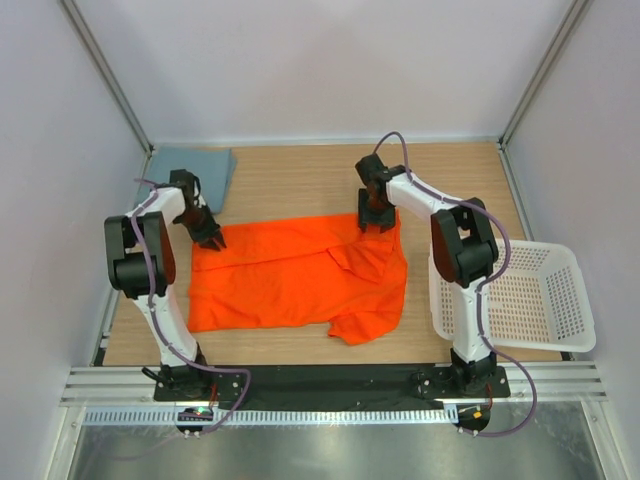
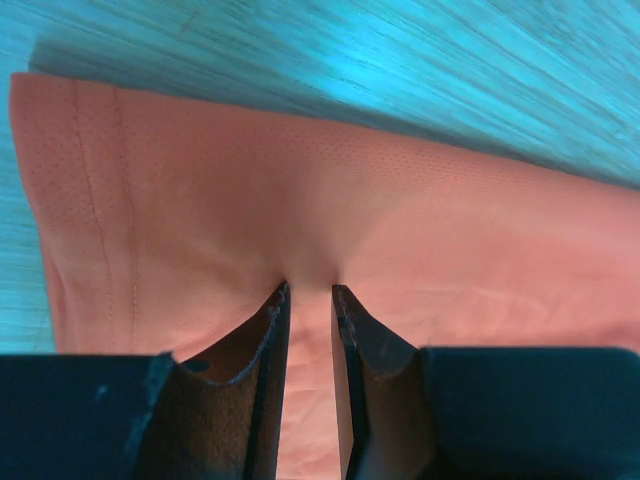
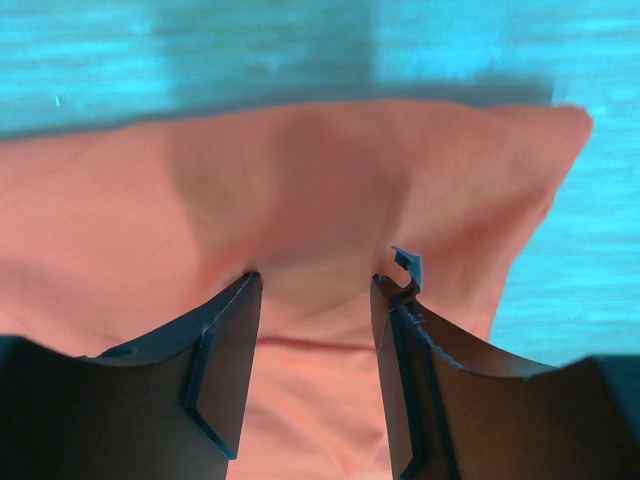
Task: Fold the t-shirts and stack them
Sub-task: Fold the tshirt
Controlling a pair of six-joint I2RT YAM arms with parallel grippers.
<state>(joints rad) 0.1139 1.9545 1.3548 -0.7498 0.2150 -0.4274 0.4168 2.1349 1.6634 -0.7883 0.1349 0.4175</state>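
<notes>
The orange t-shirt (image 1: 290, 280) lies spread across the middle of the wooden table, its right part folded over with a sleeve at the front. The grey-blue t-shirt (image 1: 195, 170) lies folded flat at the back left corner. My left gripper (image 1: 210, 238) is down on the orange shirt's back left corner. In the left wrist view its jaws (image 2: 310, 290) stand narrow, slightly apart over flat orange fabric (image 2: 400, 220). My right gripper (image 1: 376, 222) is at the shirt's back right edge. In the right wrist view it (image 3: 315, 280) stands open, with orange cloth (image 3: 300, 180) lying loose between the fingers.
A white perforated basket (image 1: 575, 290) stands at the right edge of the table, beside the right arm. Bare wood (image 1: 300, 170) shows behind the orange shirt. Frame posts and white walls close in the back and sides.
</notes>
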